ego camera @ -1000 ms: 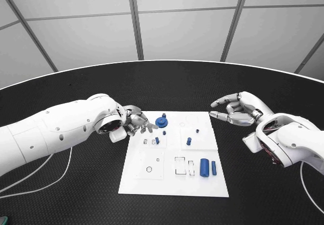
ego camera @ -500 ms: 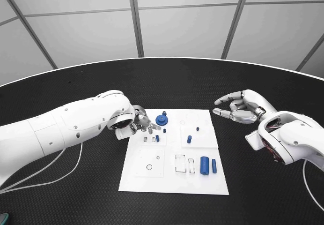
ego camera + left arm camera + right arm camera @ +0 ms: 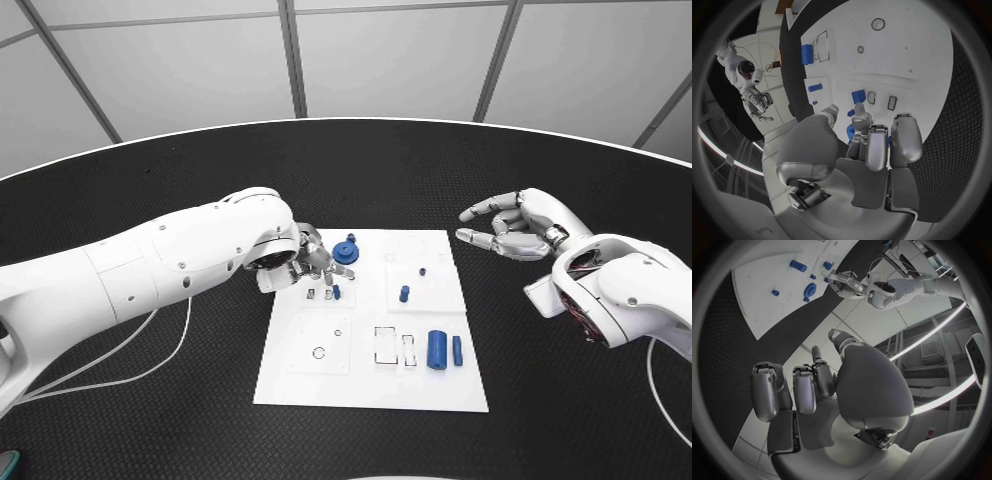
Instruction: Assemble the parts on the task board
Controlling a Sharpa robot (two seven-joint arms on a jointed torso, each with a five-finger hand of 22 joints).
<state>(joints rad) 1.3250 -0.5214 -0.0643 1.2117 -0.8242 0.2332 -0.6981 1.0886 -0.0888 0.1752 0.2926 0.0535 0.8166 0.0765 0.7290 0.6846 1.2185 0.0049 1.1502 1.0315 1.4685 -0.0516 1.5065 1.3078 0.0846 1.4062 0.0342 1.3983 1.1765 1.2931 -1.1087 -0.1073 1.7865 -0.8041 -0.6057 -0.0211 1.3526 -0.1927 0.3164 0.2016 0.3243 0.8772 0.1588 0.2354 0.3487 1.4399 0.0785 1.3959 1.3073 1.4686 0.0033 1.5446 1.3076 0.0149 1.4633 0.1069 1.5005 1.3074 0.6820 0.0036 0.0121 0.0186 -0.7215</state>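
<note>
The white task board lies in the middle of the table. My left hand hovers over its far left corner, fingers apart, tips beside the blue gear-like part. In the left wrist view blue of that part shows between the thumb and fingers; no grip is visible. A short blue peg stands just nearer, another peg further right. A thick blue cylinder and a thin bar lie near the board's right edge. My right hand hangs open off the board's far right corner.
White cables trail over the black table on the left. My bulky left arm spans the table left of the board. Empty slots and small holes mark the board's near half.
My left hand has slid a little further over the board's far left corner, closer to the blue gear-like part. The right hand has barely moved.
</note>
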